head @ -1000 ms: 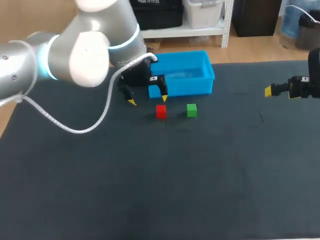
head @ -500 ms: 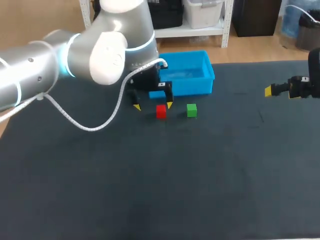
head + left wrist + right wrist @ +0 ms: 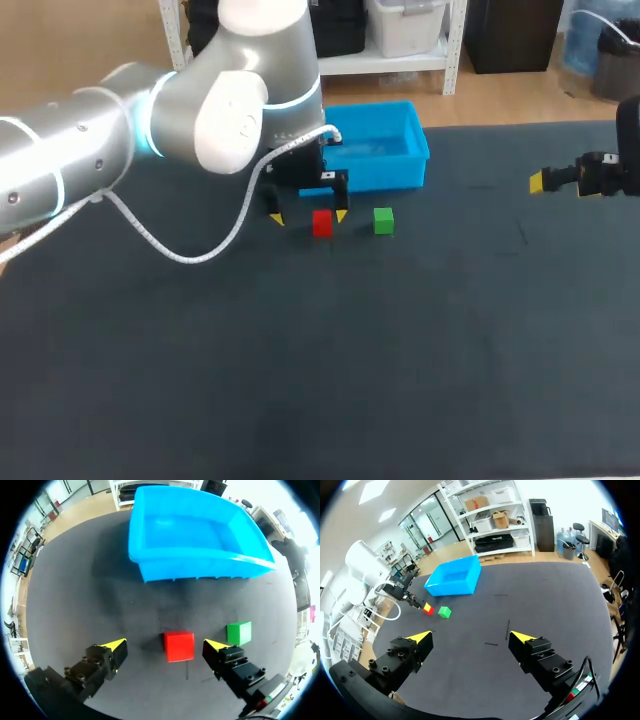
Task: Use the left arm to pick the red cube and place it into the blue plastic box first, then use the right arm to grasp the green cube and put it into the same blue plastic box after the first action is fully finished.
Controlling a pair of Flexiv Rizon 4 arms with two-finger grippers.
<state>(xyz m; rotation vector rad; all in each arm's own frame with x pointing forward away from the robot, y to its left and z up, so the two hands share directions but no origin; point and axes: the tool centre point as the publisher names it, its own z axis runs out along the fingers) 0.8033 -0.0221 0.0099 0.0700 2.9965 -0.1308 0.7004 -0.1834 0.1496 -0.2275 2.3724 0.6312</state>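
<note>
Left gripper (image 3: pixel 166 645) is hanging with fingers spread wide, red cube (image 3: pixel 179 646) lying between the tips, touching neither. Green cube (image 3: pixel 239 632) is sitting just outside one finger, with the box (image 3: pixel 200 565) standing near, ahead of both. Right gripper (image 3: pixel 470 638) is hovering well apart, fingers likewise spread.

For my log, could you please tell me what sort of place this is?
Probably a robotics lab test bench: a left arm and right arm over a dark table, with a red cube, green cube and blue plastic box as practice props.
</note>
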